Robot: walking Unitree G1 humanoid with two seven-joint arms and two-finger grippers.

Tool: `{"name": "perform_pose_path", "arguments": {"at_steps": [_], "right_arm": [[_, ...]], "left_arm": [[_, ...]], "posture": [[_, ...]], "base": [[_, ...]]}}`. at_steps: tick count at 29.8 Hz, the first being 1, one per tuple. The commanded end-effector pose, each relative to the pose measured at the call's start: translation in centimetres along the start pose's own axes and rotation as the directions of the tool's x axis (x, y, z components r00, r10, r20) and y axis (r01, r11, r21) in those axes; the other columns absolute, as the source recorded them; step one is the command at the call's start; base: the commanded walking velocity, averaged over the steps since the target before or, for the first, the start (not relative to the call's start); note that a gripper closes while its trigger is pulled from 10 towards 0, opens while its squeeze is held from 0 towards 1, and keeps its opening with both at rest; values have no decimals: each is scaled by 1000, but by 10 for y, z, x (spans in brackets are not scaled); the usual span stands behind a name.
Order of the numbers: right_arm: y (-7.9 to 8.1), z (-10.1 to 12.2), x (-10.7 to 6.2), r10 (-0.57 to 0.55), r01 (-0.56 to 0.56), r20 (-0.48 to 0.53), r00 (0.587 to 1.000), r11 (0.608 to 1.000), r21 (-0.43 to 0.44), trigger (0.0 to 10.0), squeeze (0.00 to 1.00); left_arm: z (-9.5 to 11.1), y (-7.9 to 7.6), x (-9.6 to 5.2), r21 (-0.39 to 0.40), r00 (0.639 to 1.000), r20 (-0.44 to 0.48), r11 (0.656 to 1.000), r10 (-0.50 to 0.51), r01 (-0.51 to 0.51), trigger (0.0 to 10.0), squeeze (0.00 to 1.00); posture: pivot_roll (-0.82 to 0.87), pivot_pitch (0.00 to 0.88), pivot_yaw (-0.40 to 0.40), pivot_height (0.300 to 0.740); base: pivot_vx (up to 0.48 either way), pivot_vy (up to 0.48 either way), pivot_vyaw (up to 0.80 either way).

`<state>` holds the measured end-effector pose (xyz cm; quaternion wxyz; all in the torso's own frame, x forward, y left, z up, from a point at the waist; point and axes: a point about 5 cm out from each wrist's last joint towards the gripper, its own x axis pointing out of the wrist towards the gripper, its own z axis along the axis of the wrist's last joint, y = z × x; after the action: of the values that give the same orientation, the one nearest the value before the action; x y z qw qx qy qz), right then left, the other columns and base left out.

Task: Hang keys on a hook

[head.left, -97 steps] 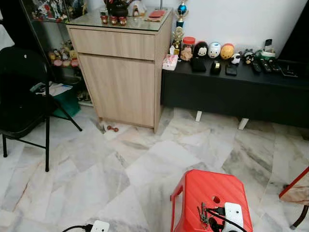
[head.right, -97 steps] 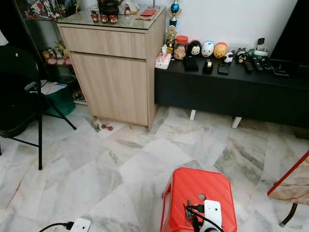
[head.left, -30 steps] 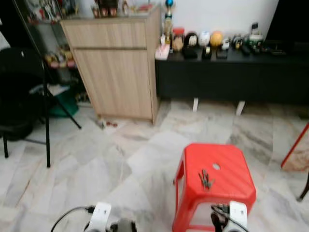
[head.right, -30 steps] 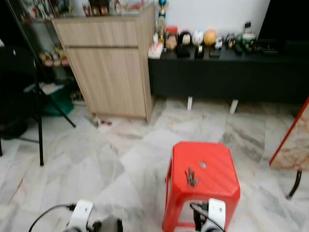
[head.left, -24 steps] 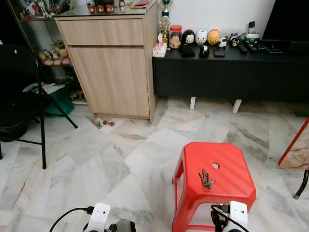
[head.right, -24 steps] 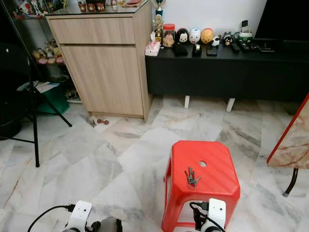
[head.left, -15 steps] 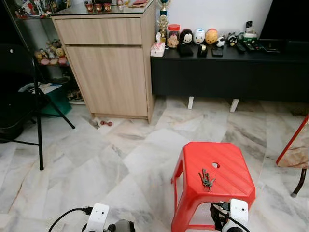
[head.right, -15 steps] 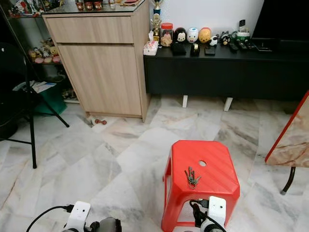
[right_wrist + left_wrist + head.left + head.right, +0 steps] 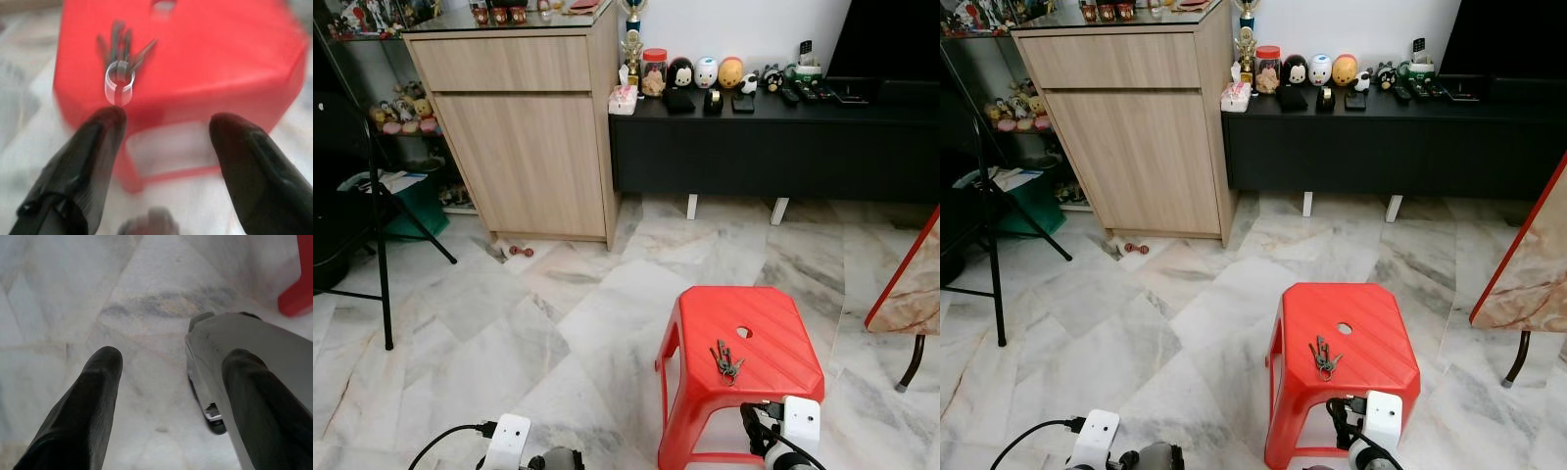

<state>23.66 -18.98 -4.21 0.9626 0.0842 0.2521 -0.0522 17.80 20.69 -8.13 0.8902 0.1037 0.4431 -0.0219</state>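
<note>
The keys [image 9: 725, 360] lie flat on the red stool [image 9: 773, 392], lower right; the right gripper [image 9: 164, 122], fingers wide, could knock them off.

Marble floor [image 9: 558, 313] betw. stool and furniture: open, wide passage. Red stool [image 9: 773, 333] stands alone, floor free on all sides; seat bare apart from keys [image 9: 725, 360] near centre, approach from above unobstructed. R claw [image 9: 164, 125] spread wide, just short of stool edge. Obstacles: wooden cabinet [image 9: 524, 127] and black low worktop [image 9: 773, 147] along far wall, folding chair [image 9: 352, 196] far left, tilted board [image 9: 913, 294] right.
</note>
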Motion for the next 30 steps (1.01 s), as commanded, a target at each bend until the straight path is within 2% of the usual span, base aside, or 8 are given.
{"name": "perform_pose_path", "arguments": {"at_steps": [1, 6, 14, 20, 22, 26, 30], "right_arm": [[24, 96, 29, 56, -37, 295, 954, 997, -69, 10000, 0], [30, 101, 26, 98, -71, 367, 925, 994, -89, 10000, 0], [36, 89, 23, 116, -86, 355, 928, 991, -99, 10000, 0], [32, 75, 16, 110, -73, 345, 932, 990, -120, 10000, 0], [29, 62, 11, 119, -73, 328, 937, 986, -148, 10000, 0], [25, 50, 4, 138, -70, 314, 939, 973, -218, 10000, 0], [18, 44, -2, 122, -52, 331, 936, 976, -213, 10000, 0]], "left_arm": [[-35, -14, -7, -7, 988, -143, 999, -52, 51, 10000, 0], [-36, -14, -8, -11, 988, -143, 999, -53, 52, 10000, 0], [-36, -13, -8, -12, 989, -140, 999, -52, 50, 10000, 0], [-37, -15, -8, -14, 989, -139, 999, -51, 50, 10000, 0], [-36, -16, -8, -14, 989, -138, 999, -52, 50, 10000, 0], [-36, -16, -8, -10, 989, -136, 999, -54, 53, 10000, 0], [-35, -16, -7, -10, 990, -134, 999, -52, 51, 10000, 0]], "posture": [[16, 0, -31, 632], [13, 0, -31, 632], [14, 0, -34, 632], [15, 0, -37, 632], [15, 0, -37, 632], [14, 0, -38, 632], [13, 0, -39, 632]], "base": [[0, 0, 0], [0, 0, 0], [0, 0, 0], [0, 0, 0], [0, 0, 0], [0, 0, 0], [0, 0, 0]]}}
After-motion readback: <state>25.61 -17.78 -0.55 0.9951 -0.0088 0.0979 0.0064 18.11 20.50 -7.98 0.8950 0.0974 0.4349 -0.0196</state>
